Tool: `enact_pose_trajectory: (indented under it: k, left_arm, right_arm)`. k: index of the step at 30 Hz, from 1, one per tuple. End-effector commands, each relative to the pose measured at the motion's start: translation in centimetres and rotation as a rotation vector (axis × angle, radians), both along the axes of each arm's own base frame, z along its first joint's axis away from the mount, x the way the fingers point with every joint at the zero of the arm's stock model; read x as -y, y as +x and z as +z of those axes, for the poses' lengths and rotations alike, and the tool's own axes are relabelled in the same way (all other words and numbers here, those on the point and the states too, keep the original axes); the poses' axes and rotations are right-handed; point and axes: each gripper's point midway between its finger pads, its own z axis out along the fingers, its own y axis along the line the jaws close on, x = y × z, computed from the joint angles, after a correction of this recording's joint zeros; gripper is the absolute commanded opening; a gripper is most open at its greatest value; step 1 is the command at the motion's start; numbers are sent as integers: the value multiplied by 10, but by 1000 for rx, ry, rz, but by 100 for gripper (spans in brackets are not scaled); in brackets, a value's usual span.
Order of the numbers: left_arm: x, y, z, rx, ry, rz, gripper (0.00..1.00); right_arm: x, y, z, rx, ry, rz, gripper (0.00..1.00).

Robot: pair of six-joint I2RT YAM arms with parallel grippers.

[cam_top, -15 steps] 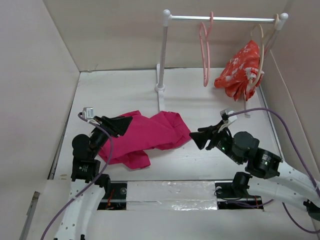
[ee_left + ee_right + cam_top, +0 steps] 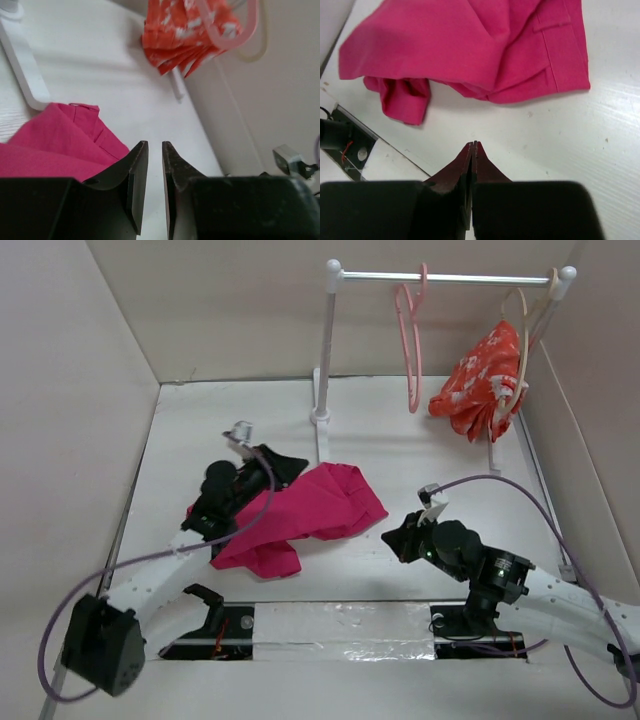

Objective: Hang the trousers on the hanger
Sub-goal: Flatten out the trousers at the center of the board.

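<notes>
Two arms, one floppy pair of trousers [image 2: 300, 508], so here's where I'm at. They're lying in a crumpled heap on the table [image 2: 200, 410] between my grippers, well apart from the salmon-pink hanger [image 2: 410, 350], which hangs bare on the rail [image 2: 450, 278] near the floral garment [image 2: 480, 375]. My left gripper [image 2: 297, 462] sits at the heap's far edge, jaws just a slit apart with nothing in them. My right gripper [image 2: 392, 537] is fully closed and empty, just beside the heap's right corner. The cloth looks soft and light, so it'll sag and bunch wherever I lift. I'd pinch the stitched edge, probably the waistband, one corner per gripper.
</notes>
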Motion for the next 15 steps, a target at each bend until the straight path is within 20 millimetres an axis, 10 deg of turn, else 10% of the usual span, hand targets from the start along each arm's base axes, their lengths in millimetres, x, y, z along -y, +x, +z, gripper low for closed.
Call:
enact_pose_trajectory:
  k: [1, 6, 15]
  left_arm:
    - [51, 4, 27, 113, 163, 65, 15]
    - [46, -6, 6, 20, 319, 249, 38]
    - [-42, -60, -76, -242, 270, 434, 68]
  right_arm:
    - [-8, 6, 8, -1, 79, -33, 10]
    - [-18, 10, -13, -8, 45, -20, 60]
    - [-69, 30, -34, 8, -78, 84, 65]
